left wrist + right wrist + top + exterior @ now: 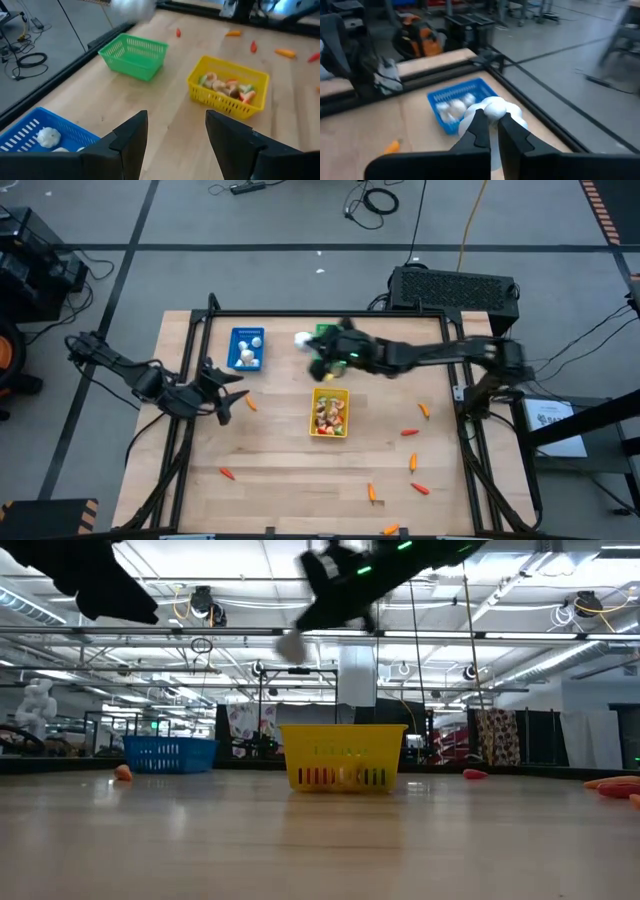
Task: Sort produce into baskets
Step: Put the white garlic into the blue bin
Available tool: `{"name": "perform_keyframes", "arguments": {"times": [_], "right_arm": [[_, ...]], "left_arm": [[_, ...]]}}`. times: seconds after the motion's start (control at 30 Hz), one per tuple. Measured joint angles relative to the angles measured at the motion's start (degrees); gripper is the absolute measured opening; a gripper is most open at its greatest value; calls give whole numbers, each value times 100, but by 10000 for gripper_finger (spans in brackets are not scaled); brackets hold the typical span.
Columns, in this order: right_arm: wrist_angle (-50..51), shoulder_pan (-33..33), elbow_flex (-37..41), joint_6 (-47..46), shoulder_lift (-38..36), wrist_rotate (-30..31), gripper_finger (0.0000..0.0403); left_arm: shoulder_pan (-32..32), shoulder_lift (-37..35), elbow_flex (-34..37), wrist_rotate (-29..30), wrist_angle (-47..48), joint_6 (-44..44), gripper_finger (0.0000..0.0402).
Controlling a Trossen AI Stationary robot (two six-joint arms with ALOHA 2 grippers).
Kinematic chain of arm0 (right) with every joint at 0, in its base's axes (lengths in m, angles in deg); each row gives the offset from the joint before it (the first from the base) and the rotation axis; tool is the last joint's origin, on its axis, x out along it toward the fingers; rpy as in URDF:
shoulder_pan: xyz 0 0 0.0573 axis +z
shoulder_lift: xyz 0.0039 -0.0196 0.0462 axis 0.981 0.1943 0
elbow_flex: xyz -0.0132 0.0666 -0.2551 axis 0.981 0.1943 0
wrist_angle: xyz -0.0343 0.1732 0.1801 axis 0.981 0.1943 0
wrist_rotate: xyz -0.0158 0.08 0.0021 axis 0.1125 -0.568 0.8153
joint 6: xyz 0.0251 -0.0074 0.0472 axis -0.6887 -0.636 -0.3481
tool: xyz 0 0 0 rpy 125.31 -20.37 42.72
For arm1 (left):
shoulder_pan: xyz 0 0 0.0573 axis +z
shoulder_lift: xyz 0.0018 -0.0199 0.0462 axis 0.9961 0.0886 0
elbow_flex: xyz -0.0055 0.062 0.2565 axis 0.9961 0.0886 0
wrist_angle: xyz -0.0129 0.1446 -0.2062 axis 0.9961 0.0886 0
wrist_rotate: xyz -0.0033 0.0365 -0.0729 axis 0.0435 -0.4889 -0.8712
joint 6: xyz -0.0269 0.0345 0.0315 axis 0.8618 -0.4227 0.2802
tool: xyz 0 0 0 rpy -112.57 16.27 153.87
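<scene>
Your right hand (494,127) is clamped on a white bulb (495,107), carried high above the bench (280,450) between the green basket (133,55) and the blue basket (246,348) (which already holds white bulbs). The bulb looks light, smooth and round, so it may squirt out; pinch across its middle. Your left hand (175,132) waits with fingers apart, empty, near the blue basket.
</scene>
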Motion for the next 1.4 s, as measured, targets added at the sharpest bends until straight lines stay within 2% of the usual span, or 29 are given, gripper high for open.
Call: {"name": "perform_keyframes", "arguments": {"times": [0.13,0.3,0.43,0.57,0.7,0.9,1.1,1.4], "right_arm": [[-424,-184,-1154,4,1311,-565,2],[-436,-305,-2698,-30,2666,-701,2],[-435,-356,-3631,-321,3534,-709,2],[-427,-380,-4452,-631,4271,-1070,2],[-439,-398,-5066,-1060,4892,-1113,2],[-493,-436,-5571,-1086,5425,-843,2],[-465,-575,-5575,-1057,5500,-650,5],[-392,-629,-5575,-1090,5500,-698,50]], "left_arm": [[0,-238,21,7,137,49,208],[0,-255,146,-82,202,208,208],[0,-244,160,-154,435,356,208],[0,-244,160,-146,452,354,208],[0,-242,160,-136,448,354,208],[0,-244,160,-140,446,355,208],[0,-244,160,-141,439,363,208],[0,-244,160,-144,437,498,208]]}}
